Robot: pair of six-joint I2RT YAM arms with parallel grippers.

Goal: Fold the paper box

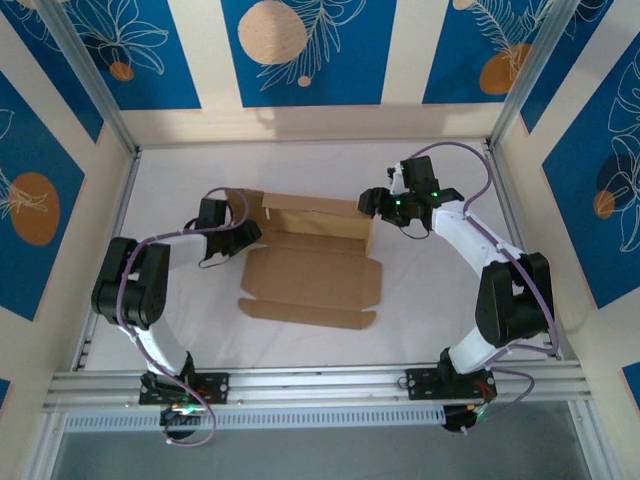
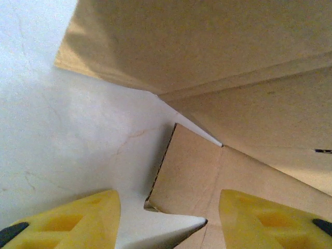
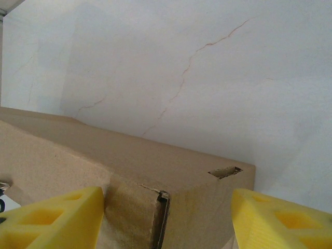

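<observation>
Handling the paper box [image 1: 310, 275] calls for light contact. We judge the brown cardboard to be light, stiff across its panels and compliant only along its scored creases, so it is likely to slide on the worktop [image 1: 440, 300] if pushed from one side.

The box lies at the middle of the worktop, partly formed, with its far wall raised and its near flap lying flat. We recommend taking hold at flap edges close to a crease, not at panel centres, and bracing the opposite end.

The left pincer [image 1: 228, 243] sits at the box's left end with its fingers spread wide, gripping nothing; a cardboard corner lies between them. The right pincer [image 1: 375, 203] stands at the far right corner, also spread wide, gripping the box's raised corner between its fingers.
</observation>
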